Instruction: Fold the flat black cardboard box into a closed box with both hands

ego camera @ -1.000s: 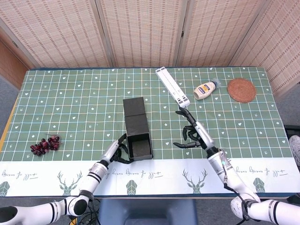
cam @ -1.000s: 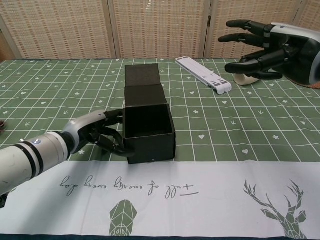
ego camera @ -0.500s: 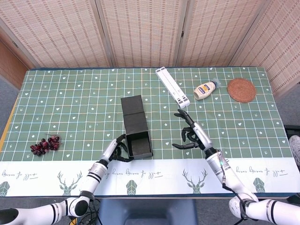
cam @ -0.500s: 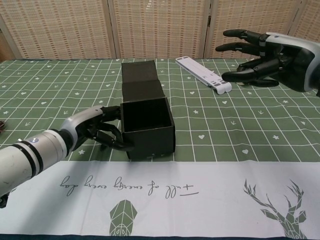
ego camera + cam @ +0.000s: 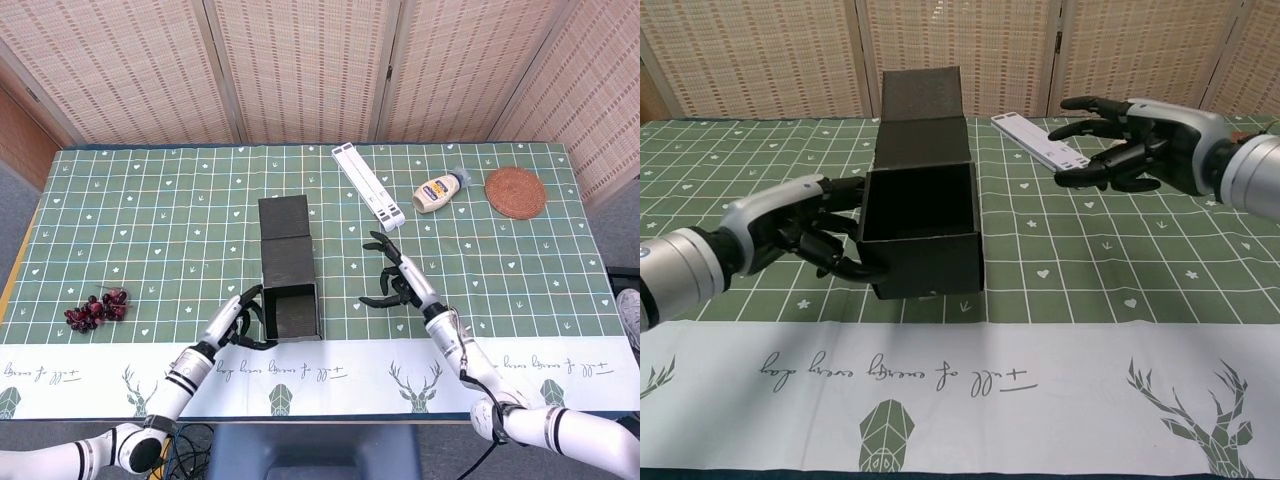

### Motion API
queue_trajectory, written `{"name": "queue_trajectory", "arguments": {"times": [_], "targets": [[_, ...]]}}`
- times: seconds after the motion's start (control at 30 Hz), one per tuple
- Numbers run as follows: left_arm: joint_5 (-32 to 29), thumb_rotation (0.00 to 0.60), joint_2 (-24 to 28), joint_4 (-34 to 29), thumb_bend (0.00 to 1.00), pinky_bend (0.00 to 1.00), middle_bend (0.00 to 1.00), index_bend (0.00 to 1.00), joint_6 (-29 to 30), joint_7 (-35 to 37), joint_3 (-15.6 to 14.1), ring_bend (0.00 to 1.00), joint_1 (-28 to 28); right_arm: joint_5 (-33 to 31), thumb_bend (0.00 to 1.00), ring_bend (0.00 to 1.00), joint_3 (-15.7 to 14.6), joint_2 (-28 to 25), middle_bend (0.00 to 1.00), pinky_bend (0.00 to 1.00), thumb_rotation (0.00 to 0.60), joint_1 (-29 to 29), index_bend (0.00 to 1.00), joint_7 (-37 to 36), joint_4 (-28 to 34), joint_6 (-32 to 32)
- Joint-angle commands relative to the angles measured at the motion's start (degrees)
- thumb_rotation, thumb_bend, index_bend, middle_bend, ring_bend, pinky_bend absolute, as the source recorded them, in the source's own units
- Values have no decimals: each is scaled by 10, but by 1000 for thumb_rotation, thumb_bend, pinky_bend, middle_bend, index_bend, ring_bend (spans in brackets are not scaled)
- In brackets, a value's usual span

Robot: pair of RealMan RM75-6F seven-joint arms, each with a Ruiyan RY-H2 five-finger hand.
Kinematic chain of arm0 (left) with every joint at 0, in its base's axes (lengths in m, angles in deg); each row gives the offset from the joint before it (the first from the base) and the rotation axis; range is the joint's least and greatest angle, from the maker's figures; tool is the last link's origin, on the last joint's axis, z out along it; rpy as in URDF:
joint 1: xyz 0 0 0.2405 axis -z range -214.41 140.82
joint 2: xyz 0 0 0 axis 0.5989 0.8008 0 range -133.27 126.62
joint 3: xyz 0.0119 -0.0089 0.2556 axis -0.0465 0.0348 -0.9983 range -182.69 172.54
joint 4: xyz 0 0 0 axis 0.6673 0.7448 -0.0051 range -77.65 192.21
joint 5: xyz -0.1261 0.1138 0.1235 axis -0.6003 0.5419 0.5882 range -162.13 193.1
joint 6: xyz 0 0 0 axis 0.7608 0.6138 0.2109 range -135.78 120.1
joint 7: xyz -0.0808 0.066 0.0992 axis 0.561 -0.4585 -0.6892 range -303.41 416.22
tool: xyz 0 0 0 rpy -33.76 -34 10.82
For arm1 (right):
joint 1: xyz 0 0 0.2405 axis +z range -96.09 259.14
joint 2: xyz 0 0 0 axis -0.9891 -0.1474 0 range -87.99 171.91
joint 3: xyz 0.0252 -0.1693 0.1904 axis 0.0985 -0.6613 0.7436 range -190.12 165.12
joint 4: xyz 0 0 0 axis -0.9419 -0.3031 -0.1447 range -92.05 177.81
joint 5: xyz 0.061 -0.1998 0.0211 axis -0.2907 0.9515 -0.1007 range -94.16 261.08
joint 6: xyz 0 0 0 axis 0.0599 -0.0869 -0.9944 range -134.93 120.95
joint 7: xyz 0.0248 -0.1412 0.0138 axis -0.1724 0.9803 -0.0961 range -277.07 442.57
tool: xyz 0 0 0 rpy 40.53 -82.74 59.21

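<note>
The black cardboard box (image 5: 290, 308) (image 5: 922, 230) stands near the table's front edge, its open tray facing up and its lid flap (image 5: 285, 232) (image 5: 923, 115) stretched out behind it. My left hand (image 5: 240, 318) (image 5: 815, 236) grips the tray's left wall, and the box looks tilted and slightly raised. My right hand (image 5: 392, 279) (image 5: 1133, 143) hovers to the right of the box, fingers spread, holding nothing.
A white folding stand (image 5: 369, 186) (image 5: 1042, 148) lies behind my right hand. A mayonnaise bottle (image 5: 440, 190) and a woven coaster (image 5: 515, 192) sit at the back right. Dark grapes (image 5: 95, 310) lie at the front left. The green tablecloth (image 5: 150, 220) covers the table.
My left hand has lifted and tilted the box, shifting it slightly left. My right hand has moved lower and leftward, closer to the box.
</note>
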Motion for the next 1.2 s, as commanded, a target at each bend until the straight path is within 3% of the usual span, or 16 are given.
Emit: {"name": "queue_trajectory", "arguments": {"times": [0.03, 0.5, 0.8, 1.2], "targets": [[18, 600, 23, -29, 73, 755, 355, 301, 6, 5, -10, 497, -4, -23, 165, 710, 12, 25, 154, 1000, 600, 19, 0, 23, -20, 13], [38, 600, 43, -88, 72, 755, 355, 301, -8, -13, -33, 496, 13, -97, 165, 710, 57, 118, 154, 1000, 600, 89, 0, 92, -83, 41], [28, 600, 34, -83, 72, 755, 355, 301, -25, -28, -35, 496, 31, -97, 157, 710, 84, 160, 166, 1000, 600, 110, 0, 90, -101, 30], [-19, 600, 17, -44, 73, 755, 355, 300, -45, -50, -24, 496, 51, -39, 49, 710, 90, 120, 179, 1000, 600, 92, 0, 33, -28, 45]]}}
